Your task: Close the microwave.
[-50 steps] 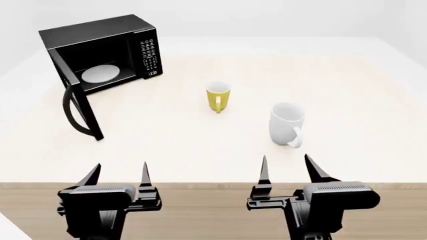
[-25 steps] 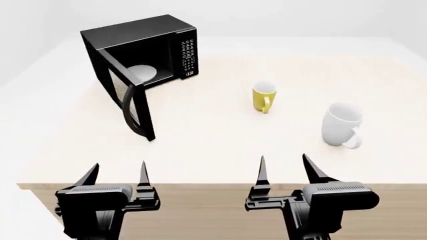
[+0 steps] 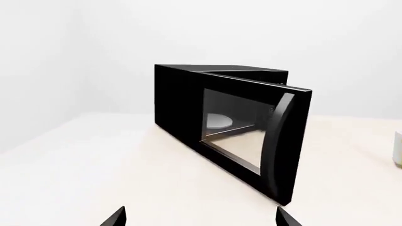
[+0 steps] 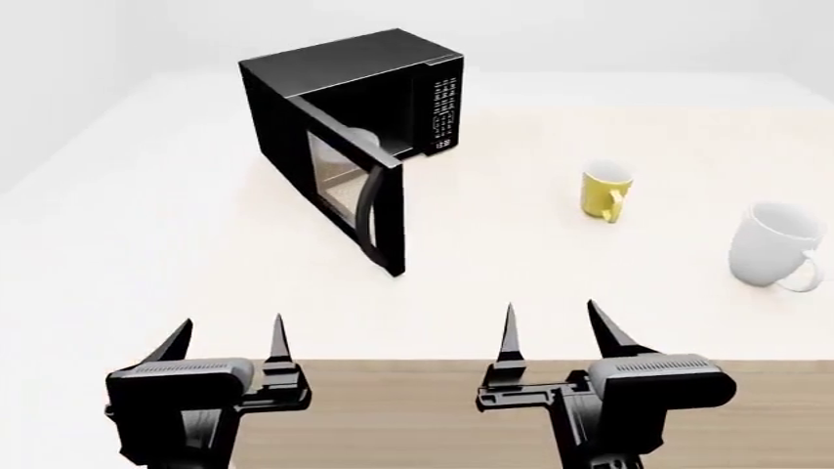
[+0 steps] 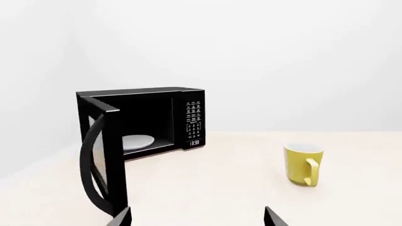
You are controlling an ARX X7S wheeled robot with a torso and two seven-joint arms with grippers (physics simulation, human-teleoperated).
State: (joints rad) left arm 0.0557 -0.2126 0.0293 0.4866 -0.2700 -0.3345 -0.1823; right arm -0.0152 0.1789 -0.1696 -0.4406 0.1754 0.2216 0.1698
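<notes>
The glossy black microwave (image 4: pixel 346 83) stands left of centre on the pale table. Its door (image 4: pixel 354 198) with window and curved handle hangs wide open toward me, and the white round plate (image 5: pixel 136 141) lies inside. It also shows in the left wrist view (image 3: pixel 188 103) and the right wrist view (image 5: pixel 160 113). My left gripper (image 4: pixel 225 344) is open and empty at the table's near edge, well short of the door. My right gripper (image 4: pixel 554 332) is open and empty, near the front edge, right of the door.
A yellow mug (image 4: pixel 604 191) stands right of the microwave, also in the right wrist view (image 5: pixel 304 164). A white mug (image 4: pixel 774 247) stands at the far right. The table's wooden front edge (image 4: pixel 391 376) runs just in front of both grippers.
The head view has shifted left: microwave and mugs now sit further right in the frame. Both grippers hold the same pose, open. The door stays open.
</notes>
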